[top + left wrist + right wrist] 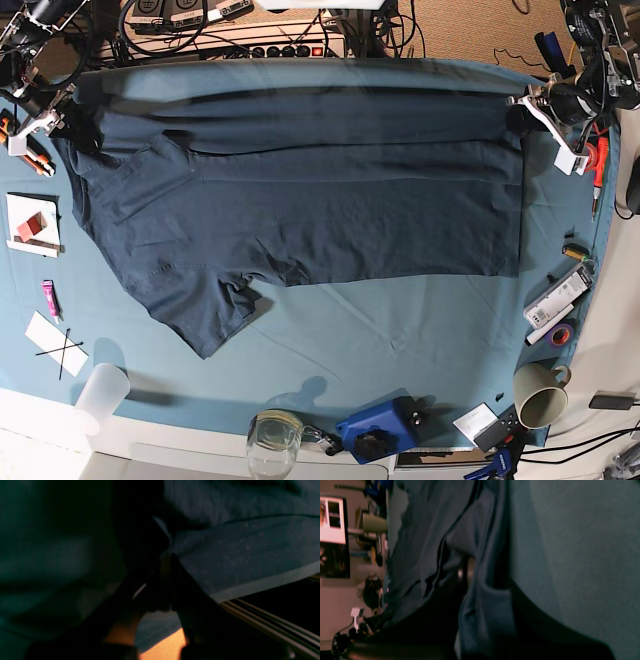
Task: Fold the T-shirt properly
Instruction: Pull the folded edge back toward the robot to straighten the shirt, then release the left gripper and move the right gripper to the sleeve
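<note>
So over at the left edge of the base view, the right pincer (62, 118) sits at the far corner of the table (400, 340), clamped shut on the shoulder end of the big dark navy-blue cotton T-shirt (330, 200). That shirt lies spread sideways across the teal-blue tablecloth (380, 340), its far edge doubled over in a long fold, one short sleeve sticking out toward the near-left. Over on the right, the left pincer (522, 105) is pinched closed on the hem corner, and its wrist view shows the hem (262, 583) bunched right at the fingers.
</note>
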Robot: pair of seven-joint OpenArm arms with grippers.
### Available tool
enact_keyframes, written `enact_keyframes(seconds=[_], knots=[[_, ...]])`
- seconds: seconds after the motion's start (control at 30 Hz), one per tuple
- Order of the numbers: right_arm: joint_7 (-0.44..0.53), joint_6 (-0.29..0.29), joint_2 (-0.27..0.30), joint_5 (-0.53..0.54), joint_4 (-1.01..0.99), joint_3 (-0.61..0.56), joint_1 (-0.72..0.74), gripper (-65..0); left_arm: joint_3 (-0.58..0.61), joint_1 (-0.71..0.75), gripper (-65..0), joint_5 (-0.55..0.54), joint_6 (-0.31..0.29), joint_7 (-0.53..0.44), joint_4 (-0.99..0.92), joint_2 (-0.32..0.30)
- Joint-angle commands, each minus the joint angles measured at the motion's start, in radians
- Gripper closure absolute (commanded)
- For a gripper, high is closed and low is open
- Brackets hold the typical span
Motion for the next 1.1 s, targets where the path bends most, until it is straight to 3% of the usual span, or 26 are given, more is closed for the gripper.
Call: enact_keyframes(seconds=[0.0,0.07,0.1,0.2,0.3,0.53,0.63,0.73,0.9,1.07], knots=[[0.017,-0.009,0.027,0.002,0.008,0.008,-0.002,0.0,-0.004,0.014,0.0,0.083,0.011,0.042,0.001,-0.016],[0.017,-0.009,0.027,0.002,0.008,0.008,-0.002,-0.1,-0.004,0.014,0.0,0.083,0.011,0.042,0.001,-0.017],[0.017,-0.009,0.027,0.002,0.008,0.008,-0.002,-5.2,-0.004,0.014,0.0,0.083,0.011,0.043,0.001,-0.017],[0.017,-0.009,0.029,0.027,0.008,0.008,-0.002,-15.7,-0.005,0.014,-14.5,0.083,0.011,0.046,0.004,-0.017],[0.017,-0.009,0.037,0.087,0.008,0.008,-0.003,-15.9,-0.005,0.014,-23.2,0.083,0.011,0.061,0.021,-0.017],[0.017,-0.009,0.091,0.087,0.008,0.010,-0.002,-15.9,-0.005,0.036,-23.3,0.088,0.011,0.048,0.132,-0.017],[0.017,-0.009,0.118,0.087,0.008,0.023,0.001,-15.9,-0.005,0.069,-23.3,0.144,0.011,0.024,0.213,-0.017],[0.017,-0.009,0.148,0.087,0.008,0.042,0.001,-15.9,-0.005,0.114,-23.3,0.200,0.014,-0.014,0.294,-0.016],[0.017,-0.009,0.190,0.087,0.008,0.108,0.008,-15.9,-0.005,0.144,-23.3,0.204,0.023,-0.082,0.393,-0.014],[0.017,-0.009,0.212,0.087,0.008,0.194,0.083,-15.9,-0.004,0.105,-23.3,0.204,0.022,-0.214,0.410,-0.013]])
